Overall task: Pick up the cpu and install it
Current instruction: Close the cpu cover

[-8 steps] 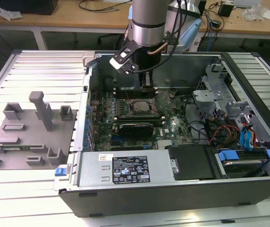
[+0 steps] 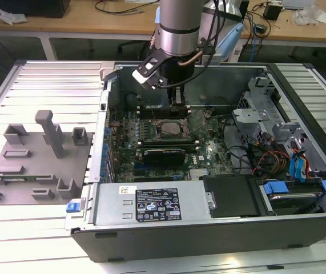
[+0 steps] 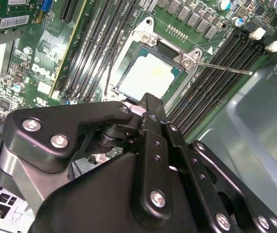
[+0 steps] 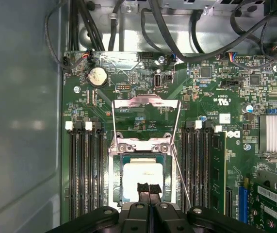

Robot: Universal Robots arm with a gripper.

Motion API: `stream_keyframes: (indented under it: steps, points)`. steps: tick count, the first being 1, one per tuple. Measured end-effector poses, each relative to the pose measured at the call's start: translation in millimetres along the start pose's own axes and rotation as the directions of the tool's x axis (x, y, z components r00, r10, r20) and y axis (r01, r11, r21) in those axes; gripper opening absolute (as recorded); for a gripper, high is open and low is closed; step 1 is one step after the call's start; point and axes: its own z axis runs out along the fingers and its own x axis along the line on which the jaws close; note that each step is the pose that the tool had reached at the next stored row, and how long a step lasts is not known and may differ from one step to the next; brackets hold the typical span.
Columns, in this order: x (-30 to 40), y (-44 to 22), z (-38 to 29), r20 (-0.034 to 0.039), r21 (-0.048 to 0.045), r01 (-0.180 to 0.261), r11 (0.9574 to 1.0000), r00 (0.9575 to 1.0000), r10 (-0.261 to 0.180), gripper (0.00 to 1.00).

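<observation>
Straight down, hand (image 4: pixel 149 189) just over the cpu (image 4: pixel 139 172).

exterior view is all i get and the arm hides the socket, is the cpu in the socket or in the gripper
Observer: In both wrist views the cpu lies flat in the socket, not in the gripper.
Operator: metal frame closed over it?
Observer: No. In the first wrist view the metal frame stands flipped open, clear of the chip.
Operator: fingers open?
Observer: Shut. The fingertips sit together over the cpu's edge; whether they touch it cannot be told.
</observation>
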Motion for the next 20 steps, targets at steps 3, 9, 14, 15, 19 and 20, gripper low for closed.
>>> stream_keyframes:
  steps: [3,9,14,15,19,20]
  points:
    - [0.0,0.0,0.0,0.0002,-0.0001,0.000,1.0000,1.0000,0.000,0.11]
    - [0.0,0.1,-1.0,0.0007,0.0000,0.000,1.0000,1.0000,0.000,0.11]
    - [-0.4,0.4,-10.8,0.0007,0.0000,0.000,1.0000,1.0000,0.000,0.11]
    - [-0.4,0.4,-11.9,0.0007,0.0000,0.000,1.0000,1.0000,0.000,0.11]
    - [-0.6,0.6,-16.5,0.0007,0.0000,0.000,1.0000,1.0000,0.000,0.11]
    - [-0.6,0.6,-17.4,0.0007,0.0000,0.000,1.0000,1.0000,0.000,0.11]
